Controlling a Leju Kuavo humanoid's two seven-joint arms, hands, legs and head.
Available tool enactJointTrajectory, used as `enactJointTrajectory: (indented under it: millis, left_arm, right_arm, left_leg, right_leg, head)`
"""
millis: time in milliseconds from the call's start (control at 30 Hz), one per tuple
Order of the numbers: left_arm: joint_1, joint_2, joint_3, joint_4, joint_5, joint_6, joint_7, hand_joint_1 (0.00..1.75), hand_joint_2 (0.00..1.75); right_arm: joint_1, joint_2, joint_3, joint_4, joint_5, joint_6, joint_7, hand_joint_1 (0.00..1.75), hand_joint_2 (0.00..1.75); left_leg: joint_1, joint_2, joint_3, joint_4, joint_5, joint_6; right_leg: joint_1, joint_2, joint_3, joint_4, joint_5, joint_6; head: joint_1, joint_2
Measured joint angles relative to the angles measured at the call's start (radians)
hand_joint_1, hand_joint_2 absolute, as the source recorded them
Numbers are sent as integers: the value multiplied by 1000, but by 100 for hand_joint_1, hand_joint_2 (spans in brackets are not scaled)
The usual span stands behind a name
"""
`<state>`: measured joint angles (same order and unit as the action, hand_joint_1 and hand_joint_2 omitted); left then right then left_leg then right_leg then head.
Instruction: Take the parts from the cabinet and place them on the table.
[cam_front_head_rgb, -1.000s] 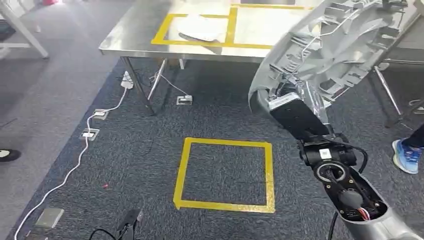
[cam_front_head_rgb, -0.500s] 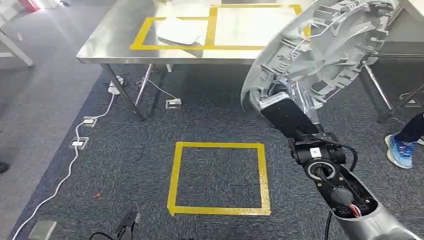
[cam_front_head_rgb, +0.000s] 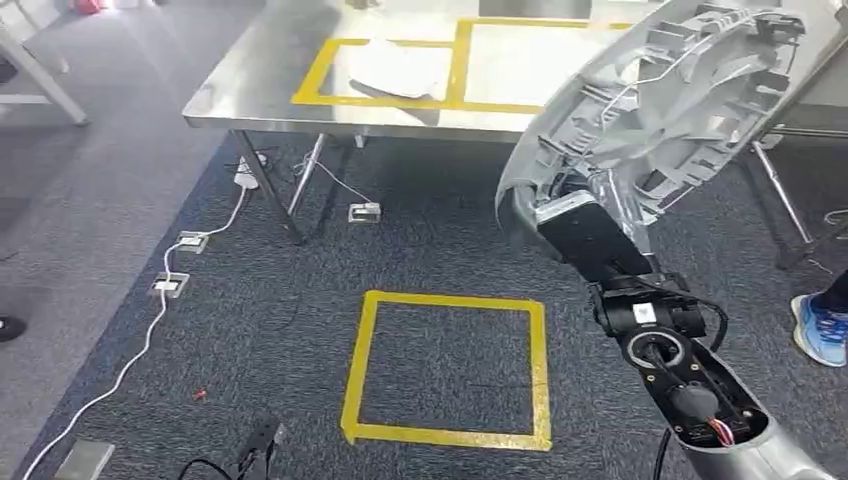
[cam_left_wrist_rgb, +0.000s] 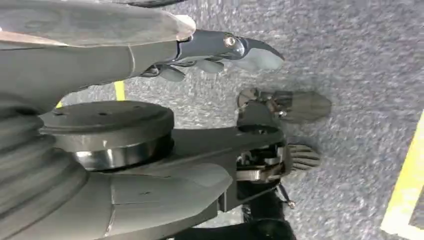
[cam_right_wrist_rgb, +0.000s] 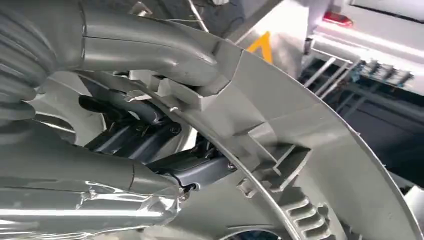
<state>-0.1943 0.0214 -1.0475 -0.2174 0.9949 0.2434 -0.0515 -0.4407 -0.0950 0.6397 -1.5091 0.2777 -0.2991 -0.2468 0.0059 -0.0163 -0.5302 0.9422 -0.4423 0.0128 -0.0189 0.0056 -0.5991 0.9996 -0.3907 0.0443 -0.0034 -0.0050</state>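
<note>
- Right wrist view, for your log: the right hand (cam_right_wrist_rgb: 165, 135) has its dark fingers (cam_right_wrist_rgb: 135, 127) hooked through the ribbed inner rim of the wheel cover (cam_right_wrist_rgb: 300, 165), with the thick thumb lying over the rim's outer face. Read this as a firm grasp on the part.
- Head view confirms it: the right hand (cam_front_head_rgb: 585, 235) carries the wheel cover (cam_front_head_rgb: 655, 115) raised and tilted, back side toward the camera, in the air in front of the table (cam_front_head_rgb: 250, 85) and not touching it.
- Left hand (cam_left_wrist_rgb: 220, 50) hangs toward the carpet, fingers loosely extended, gripping nothing.
- Progress, as a judgement: you have the part out and in transit. Placement is not yet done.
- One pale flat part (cam_front_head_rgb: 398, 68) already lies in the left taped square (cam_front_head_rgb: 325, 65); the right taped square (cam_front_head_rgb: 560, 25) looks free as far as it is seen.
- Part appearance: large grey plastic disc, dished, with radial ribs, clip tabs and a thin wire ring near the rim. It is probably light but awkward, held only at one edge.
</note>
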Motion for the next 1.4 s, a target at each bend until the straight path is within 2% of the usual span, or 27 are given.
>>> enactJointTrajectory:
  millis: [33, 133, 200, 233, 333, 367, 400, 433, 500, 533, 667, 700, 733, 800, 867, 900, 933, 1000, 1033, 1067, 1100, 1167, 1233, 1267, 1333, 1367, 1400]
  left_arm:
    - [-1, 1, 0, 0, 0, 0, 0, 0, 175]
    - [-6, 0, 0, 0, -3, 0, 3, 0, 175]
    - [-5, 0, 0, 0, -3, 0, 3, 0, 175]
    - [-7, 0, 0, 0, -4, 0, 3, 0, 175]
    - [-8, -1, 0, 0, -4, -1, 3, 0, 175]
    - [-7, -1, 0, 0, -4, -1, 3, 0, 175]
    - [-6, -1, 0, 0, -4, -1, 3, 0, 175]
    - [-6, -1, 0, 0, -4, -1, 3, 0, 175]
    - [-7, 0, 0, 0, -4, -1, 3, 0, 175]
    - [-7, 2, 0, 0, -4, -1, 3, 0, 175]
    - [-9, 3, 0, 0, -5, -1, 5, 0, 175]
    - [-10, 2, 0, 0, -5, -1, 5, 0, 175]
    - [-10, 2, 0, 0, -5, -1, 5, 0, 175]
    - [-10, 2, 0, 0, -6, -1, 5, 0, 175]
    - [-8, 0, 0, 0, -6, -1, 5, 0, 175]
    - [-6, 0, 0, 0, -6, -2, 5, 0, 175]
    - [-5, 0, 0, 0, -6, -2, 5, 0, 175]
    - [-5, -2, 0, 0, -6, -2, 5, 0, 175]
    - [-4, -1, 0, 0, -6, -2, 5, 0, 175]
    - [-6, -1, 0, 0, -6, -2, 5, 0, 175]
    - [-8, 0, 0, 0, -6, -2, 4, 0, 175]
    - [-7, -1, 0, 0, -6, -1, 4, 0, 175]
    - [-7, 0, 0, 0, -6, 0, 4, 0, 175]
    - [-9, -1, 0, 0, -6, 0, 4, 0, 175]
    - [-9, -1, 0, 0, -6, 0, 4, 0, 175]
    - [-7, -2, 0, 0, -6, 0, 4, 0, 175]
    - [-5, -2, 0, 0, -6, 0, 4, 0, 175]
  right_arm:
    - [1, 0, 0, 0, 0, -1, 0, 175, 175]
    - [5, 0, 0, -2, 0, -2, 5, 175, 175]
    - [6, 0, -1, -6, 0, -4, 6, 175, 175]
    - [4, 0, -2, -8, 0, -5, 6, 175, 175]
    - [6, 0, 0, -8, 0, -5, 7, 175, 175]
    - [9, 0, 0, -8, 0, -5, 8, 175, 175]
    - [10, 0, 0, -8, 0, -5, 9, 175, 175]
    - [10, 0, 0, -8, 0, -5, 10, 175, 175]
    - [10, 0, 0, -9, 0, -5, 11, 175, 175]
    - [9, 0, 0, -10, 0, -5, 12, 175, 175]
    - [8, 0, 0, -11, 2, -5, 15, 175, 175]
    - [9, 0, 0, -12, 2, -5, 15, 175, 175]
    - [8, 0, 0, -13, 2, -5, 15, 175, 175]
    - [4, 0, 0, -13, 2, -5, 14, 175, 175]
    - [10, 0, 0, -12, 2, -5, 15, 175, 175]
    - [14, 0, 0, -12, 2, -5, 15, 175, 175]
    - [15, -1, 0, -11, 2, -5, 15, 175, 175]
    - [14, 0, 0, -11, 2, -5, 15, 175, 175]
    - [15, 0, 0, -11, 2, -4, 14, 175, 175]
    - [12, 0, 0, -11, 2, -4, 13, 175, 175]
    - [11, 0, 0, -11, 2, -4, 13, 175, 175]
    - [13, -1, -1, -10, -1, -4, 15, 175, 175]
    - [12, 0, -1, -12, -1, -4, 13, 175, 175]
    - [9, 0, -1, -13, -1, -4, 13, 175, 175]
    - [8, 0, 0, -12, -1, -4, 12, 175, 175]
    - [10, 0, 0, -12, -1, -4, 12, 175, 175]
    - [11, 0, 0, -12, -1, -4, 13, 175, 175]
  left_leg:
    - [-7, -1, 0, 3, -5, -7]
    - [-4, -1, -5, 2, -7, -16]
    - [-1, 3, -8, 17, -20, -29]
    - [-2, 7, -30, 65, -41, -35]
    - [2, 8, -181, 321, -129, -46]
    - [2, 8, -217, 361, -124, -47]
    - [2, 8, -222, 343, -92, -44]
    - [1, 8, -203, 280, -43, -39]
    - [-1, 8, -129, 95, 69, -25]
    - [-6, 10, -105, 29, 91, -13]
    - [-13, 9, -93, 11, 64, -5]
    - [-1, 9, -81, -5, 66, -1]
    - [-3, 8, -72, -9, 63, 3]
    - [-3, 9, -63, -8, 55, 13]
    - [-3, 8, -53, -7, 44, 15]
    - [-3, 6, -45, -6, 38, 14]
    - [-2, 3, -36, -4, 30, 12]
    - [0, 0, -11, 3, 10, 5]
    - [-1, -1, -8, 5, 0, -1]
    - [-7, -4, -8, 13, -3, -7]
    - [-6, -4, -14, 15, -3, -10]
    - [-5, -3, -12, 8, -4, -17]
    - [-3, 1, -18, 38, -24, -28]
    - [-3, 5, -50, 99, -52, -33]
    - [1, 8, -153, 276, -114, -41]
    - [2, 8, -201, 346, -130, -43]
    - [2, 8, -226, 365, -116, -42]
  right_leg:
    - [5, 1, 12, -6, -15, 0]
    - [11, 6, 19, -26, -33, -24]
    - [2, 7, 33, -37, -32, -34]
    - [1, 6, 37, -40, -35, -40]
    - [3, 3, 44, -40, -44, -49]
    - [3, 4, 48, -40, -48, -50]
    - [4, 5, 54, -40, -53, -50]
    - [4, 7, 62, -40, -58, -49]
    - [5, 8, 83, -41, -73, -44]
    - [6, 8, 85, -41, -80, -41]
    - [9, 8, 90, -48, -92, -21]
    - [8, 8, 90, -42, -103, -15]
    - [10, 4, 83, -11, -120, -10]
    - [9, 4, 1, 151, -193, -7]
    - [9, 4, -83, 289, -225, -4]
    - [7, 3, -97, 291, -202, -2]
    - [5, 2, -87, 244, -152, -1]
    - [0, 1, -18, 57, -24, 0]
    - [-1, 1, 5, 3, -10, 1]
    - [8, 3, 11, -11, -17, -3]
    - [3, 2, 17, -22, -30, -14]
    - [9, 5, 14, -20, -34, -24]
    - [1, 6, 32, -34, -33, -35]
    - [-1, 3, 36, -35, -37, -40]
    - [1, 1, 40, -35, -43, -47]
    - [1, 1, 42, -35, -47, -48]
    - [2, 1, 46, -35, -50, -49]
  head:
    - [-1, 0]
    - [-7, 0]
    - [-5, 0]
    - [-11, 0]
    - [-26, 0]
    - [-28, 0]
    - [-31, 0]
    - [-34, 0]
    - [-39, 0]
    - [-42, 0]
    - [-33, 0]
    - [-34, 0]
    - [-29, 0]
    - [-17, 0]
    - [-15, 0]
    - [-11, 0]
    - [-8, 0]
    - [-2, 0]
    - [-2, 0]
    - [-2, 0]
    - [0, 0]
    - [-8, 0]
    - [-8, 0]
    - [-18, 0]
    - [-28, 0]
    - [-29, 0]
    - [-32, 0]
